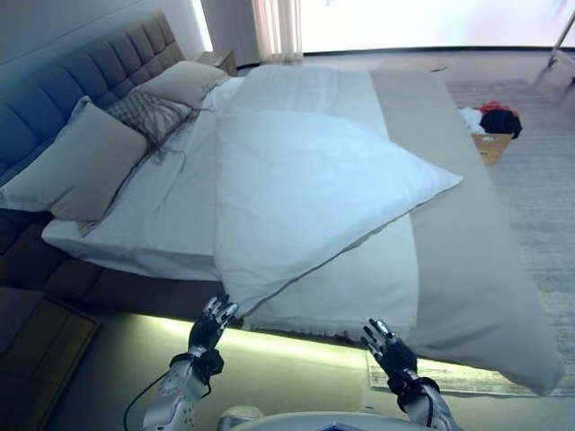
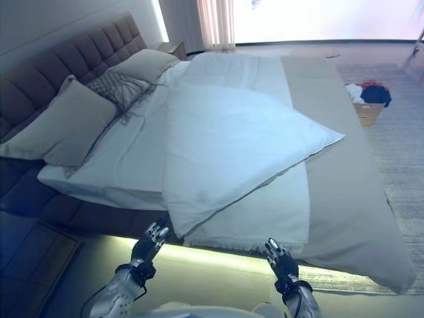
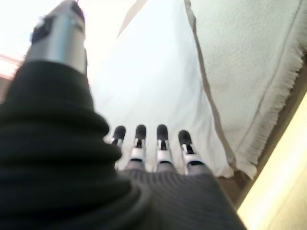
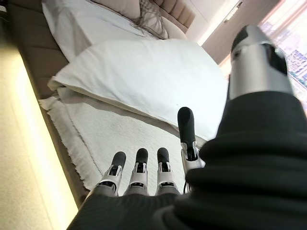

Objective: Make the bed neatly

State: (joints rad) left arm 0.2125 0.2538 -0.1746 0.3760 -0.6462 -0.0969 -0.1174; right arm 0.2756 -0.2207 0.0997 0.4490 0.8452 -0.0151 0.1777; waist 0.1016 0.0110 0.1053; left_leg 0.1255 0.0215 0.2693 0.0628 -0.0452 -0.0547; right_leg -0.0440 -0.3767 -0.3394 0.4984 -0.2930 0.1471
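A white duvet [image 1: 305, 193] lies folded back across the bed, its lower corner hanging over the near edge. Under it lies a white fringed blanket [image 1: 359, 287] and a beige bedspread [image 1: 472, 269] toward the foot. My left hand [image 1: 209, 328] is open, fingers straight, just below the duvet's hanging corner [image 3: 225, 165], apart from it. My right hand [image 1: 388, 348] is open and empty below the blanket's fringed edge [image 4: 67, 139].
Three pillows [image 1: 81, 166] lean against the grey tufted headboard [image 1: 81, 67] at the left. A basket of clothes [image 1: 492, 130] stands on the rug beyond the bed. A dark nightstand [image 1: 40, 346] stands at the lower left. A lit strip [image 1: 296, 346] runs under the bed.
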